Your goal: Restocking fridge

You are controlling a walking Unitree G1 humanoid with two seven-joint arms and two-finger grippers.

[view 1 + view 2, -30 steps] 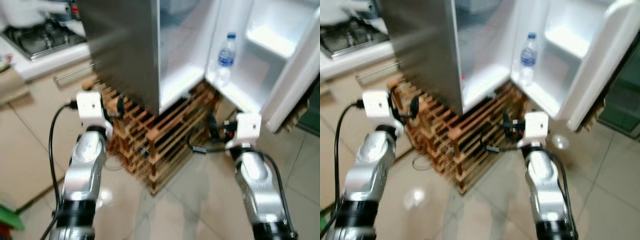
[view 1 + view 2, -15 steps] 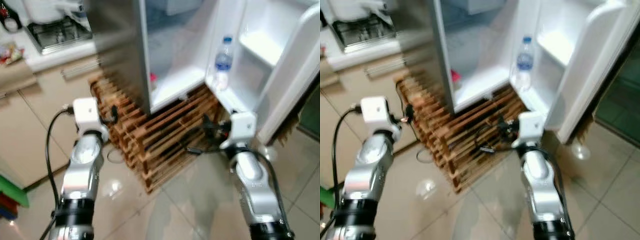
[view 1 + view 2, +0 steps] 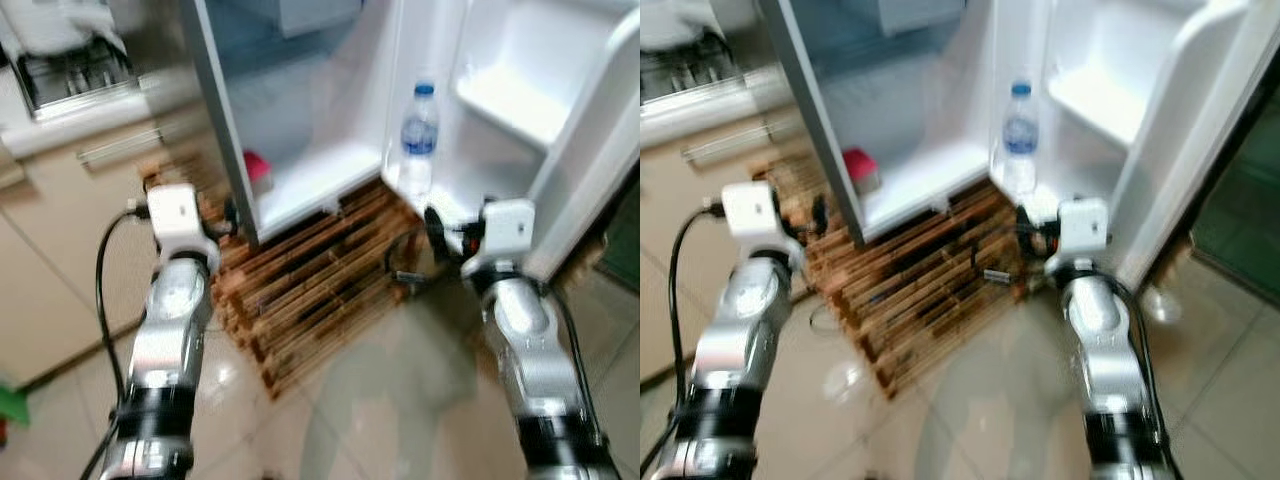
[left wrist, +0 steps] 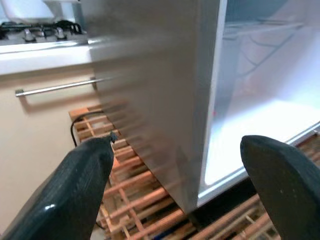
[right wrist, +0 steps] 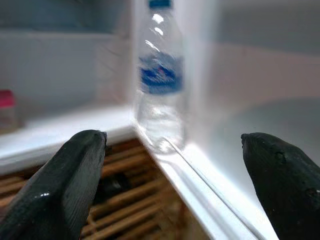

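As the view has swung to face the open white fridge, both the left gripper and right gripper hang spread and empty, clear plastic water bottle standing at the door shelf's inner corner, so restocking looks barely begun.

Open fridge, clear blue-labelled water bottle upright in its lower door shelf.
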